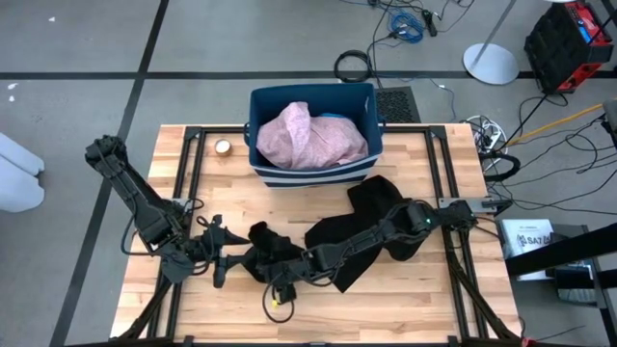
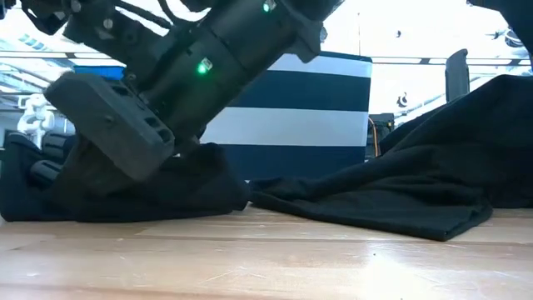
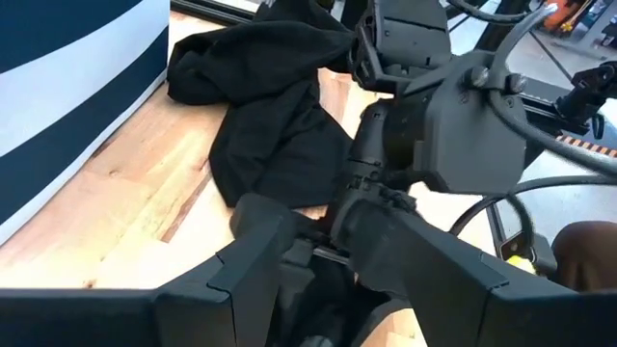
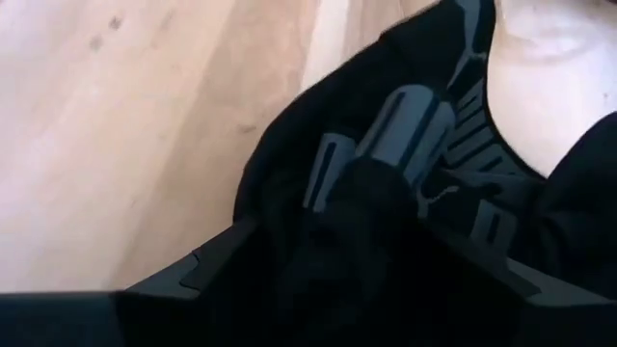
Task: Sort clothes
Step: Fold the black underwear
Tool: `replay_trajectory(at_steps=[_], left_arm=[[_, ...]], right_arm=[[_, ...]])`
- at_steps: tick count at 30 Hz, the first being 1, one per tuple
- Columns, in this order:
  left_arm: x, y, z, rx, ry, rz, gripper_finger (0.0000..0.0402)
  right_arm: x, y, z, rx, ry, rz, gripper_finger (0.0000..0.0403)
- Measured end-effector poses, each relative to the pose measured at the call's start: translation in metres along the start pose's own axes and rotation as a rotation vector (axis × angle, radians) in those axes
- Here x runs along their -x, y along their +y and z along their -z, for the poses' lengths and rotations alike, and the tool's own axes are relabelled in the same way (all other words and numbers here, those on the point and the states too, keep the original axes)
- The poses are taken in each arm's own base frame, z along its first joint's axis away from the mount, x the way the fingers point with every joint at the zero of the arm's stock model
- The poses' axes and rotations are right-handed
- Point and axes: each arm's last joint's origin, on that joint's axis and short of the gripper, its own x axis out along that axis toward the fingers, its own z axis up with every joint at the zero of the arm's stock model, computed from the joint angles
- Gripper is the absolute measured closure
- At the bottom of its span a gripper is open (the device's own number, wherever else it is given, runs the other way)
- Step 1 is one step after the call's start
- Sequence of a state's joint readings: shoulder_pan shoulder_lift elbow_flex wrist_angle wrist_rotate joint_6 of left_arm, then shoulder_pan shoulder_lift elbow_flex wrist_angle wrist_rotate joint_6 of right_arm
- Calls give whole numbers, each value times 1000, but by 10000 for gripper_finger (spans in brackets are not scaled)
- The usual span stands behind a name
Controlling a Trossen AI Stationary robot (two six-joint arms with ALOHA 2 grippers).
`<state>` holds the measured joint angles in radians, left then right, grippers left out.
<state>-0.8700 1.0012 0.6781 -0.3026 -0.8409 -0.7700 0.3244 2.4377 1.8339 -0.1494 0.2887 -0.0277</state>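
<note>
Scene: A wooden table point(image 1: 405, 299) is seen from above, with a dark blue fabric bin point(image 1: 313, 100) at upper centre of the high view; a pale pink garment point(image 1: 308, 137) is heaped inside it.

Clothes on table: A large black garment point(image 1: 371, 222) is spread right of centre in the high view. A smaller black piece point(image 1: 270, 249) is bunched at lower centre, apart from the bin.

Left gripper: The left gripper point(image 1: 224, 260) is placed at lower left of the high view, just beside the small black piece. Its fingers are seen spread apart in the left wrist view, with nothing plainly held between them.

Right gripper: The right gripper point(image 1: 289, 273) is reached across to lower centre and is pressed down into the small black piece. In the right wrist view, dark cloth is bunched between its fingers, but that piece is not gripped yet.

Step in hand: The small black piece is judged to be under pickup by the right arm.

Doing it well: A firm pinch on one layer should be secured before lifting. The two grippers are crowded close, so contact between them should be avoided. The lift should be kept clear of the large black garment, so it is not dragged along.
</note>
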Motion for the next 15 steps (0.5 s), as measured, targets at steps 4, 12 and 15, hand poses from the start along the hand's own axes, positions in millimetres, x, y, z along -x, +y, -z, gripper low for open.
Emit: replay_trajectory(at_steps=[4,12,15], left_arm=[[0,0,0,-3,1,-1,196],[0,1,1,-12,10,-12,196],[0,1,1,-12,10,-12,196]], right_arm=[[-1,0,0,3,0,-2,153],[44,2,-51,37,-50,-49,147],[50,2,-58,72,-50,-40,147]])
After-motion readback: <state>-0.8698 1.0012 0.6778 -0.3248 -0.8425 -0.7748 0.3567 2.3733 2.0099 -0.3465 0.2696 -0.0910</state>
